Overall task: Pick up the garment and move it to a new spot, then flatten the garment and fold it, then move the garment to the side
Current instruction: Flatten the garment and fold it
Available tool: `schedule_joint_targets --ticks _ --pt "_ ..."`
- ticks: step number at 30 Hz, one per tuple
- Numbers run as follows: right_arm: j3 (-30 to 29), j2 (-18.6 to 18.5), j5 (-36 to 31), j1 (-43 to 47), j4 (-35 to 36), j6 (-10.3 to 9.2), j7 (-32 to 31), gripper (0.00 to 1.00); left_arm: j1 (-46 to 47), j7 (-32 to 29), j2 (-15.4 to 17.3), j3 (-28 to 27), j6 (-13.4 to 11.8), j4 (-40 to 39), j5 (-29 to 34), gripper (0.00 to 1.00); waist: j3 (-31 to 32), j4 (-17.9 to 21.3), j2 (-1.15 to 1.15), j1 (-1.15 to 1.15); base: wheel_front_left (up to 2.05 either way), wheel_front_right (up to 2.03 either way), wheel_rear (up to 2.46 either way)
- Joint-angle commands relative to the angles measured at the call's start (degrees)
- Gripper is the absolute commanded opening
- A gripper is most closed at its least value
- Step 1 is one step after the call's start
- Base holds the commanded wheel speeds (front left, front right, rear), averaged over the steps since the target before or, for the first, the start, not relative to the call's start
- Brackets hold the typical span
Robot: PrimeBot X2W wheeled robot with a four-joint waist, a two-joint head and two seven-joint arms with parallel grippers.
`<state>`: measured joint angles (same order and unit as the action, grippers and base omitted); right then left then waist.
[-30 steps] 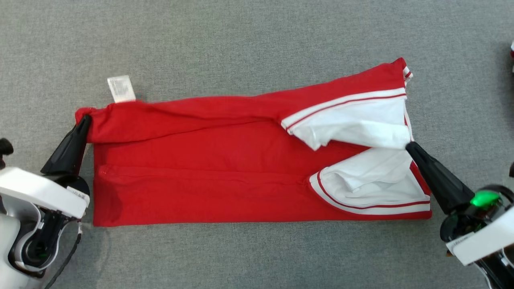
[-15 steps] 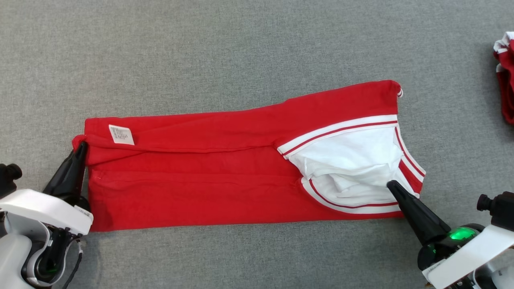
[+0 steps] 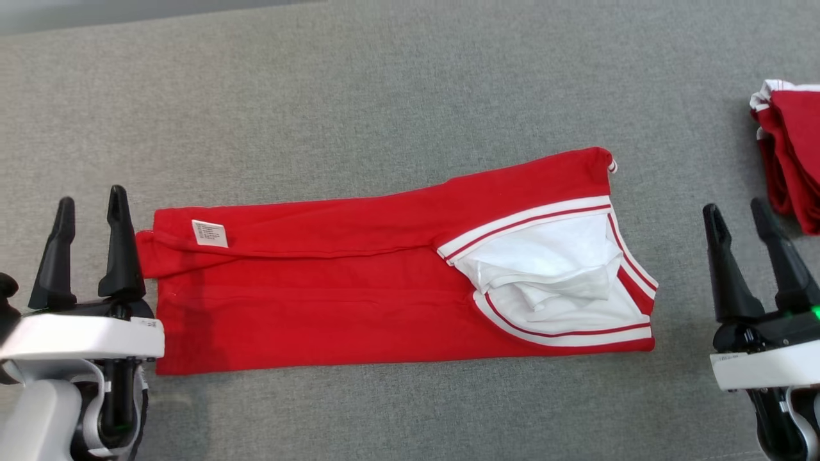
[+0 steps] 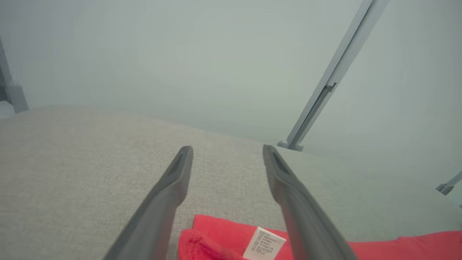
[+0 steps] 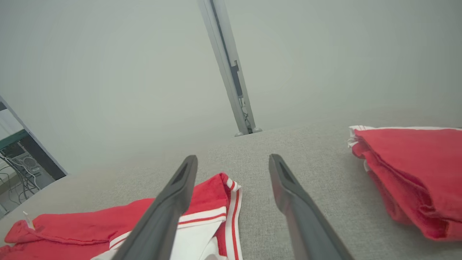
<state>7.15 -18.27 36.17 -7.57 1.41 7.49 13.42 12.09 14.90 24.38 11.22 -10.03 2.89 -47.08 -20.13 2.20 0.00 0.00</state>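
Mat [image 3: 384, 96]: left hand [image 3: 91, 196], right hand [image 3: 735, 206] splayed

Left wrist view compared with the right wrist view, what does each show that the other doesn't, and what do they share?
Left wrist: the left gripper, open, at the plain red end of the garment, with the label up close. Right wrist: the right gripper, open, by the garment's white striped end, plus a folded red pile. Shared: the garment, the grey surface and a grey pole.

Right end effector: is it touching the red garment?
Apart. The head view shows bare grey surface between the open right end effector and the garment, beyond its striped end.
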Motion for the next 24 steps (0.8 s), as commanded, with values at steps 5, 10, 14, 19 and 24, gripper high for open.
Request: schedule_joint_targets --ticks 5,10,14,19,24 --pt "-2.65 2.75 -9.50 -1.96 -1.31 -0.01 0.59 1.00 -3.01 0.15 -3.50 -3.59 -1.20 -6.34 11.26 1.00 2.41 -0.92 0.00 0.00 0.00 0.00 0.00" --pt "-2.60 4.30 -13.57 -1.93 -4.20 -0.01 0.55 1.00 -5.94 0.16 -5.45 -3.80 -0.80 -8.68 18.21 1.00 4.30 -1.69 0.00 0.00 0.00 0.00 0.00" --pt "-2.48 4.86 -14.34 -1.31 -5.99 -0.01 0.68 1.00 -8.04 0.15 -6.41 -3.70 -0.03 -8.34 20.41 1.00 5.24 -2.42 0.00 0.00 0.00 0.00 0.00" --pt "-2.30 4.94 -14.46 -1.00 -7.42 -0.01 0.70 1.00 -8.54 0.17 -7.19 -3.70 0.84 -7.25 21.65 1.00 6.11 -3.14 0.00 0.00 0.00 0.00 0.00" --pt "-2.30 4.54 -14.49 -0.98 -7.99 -0.01 0.29 1.00 -8.35 0.16 -7.33 -3.20 1.24 -6.71 22.17 1.00 6.42 -3.53 0.00 0.00 0.00 0.00 0.00"
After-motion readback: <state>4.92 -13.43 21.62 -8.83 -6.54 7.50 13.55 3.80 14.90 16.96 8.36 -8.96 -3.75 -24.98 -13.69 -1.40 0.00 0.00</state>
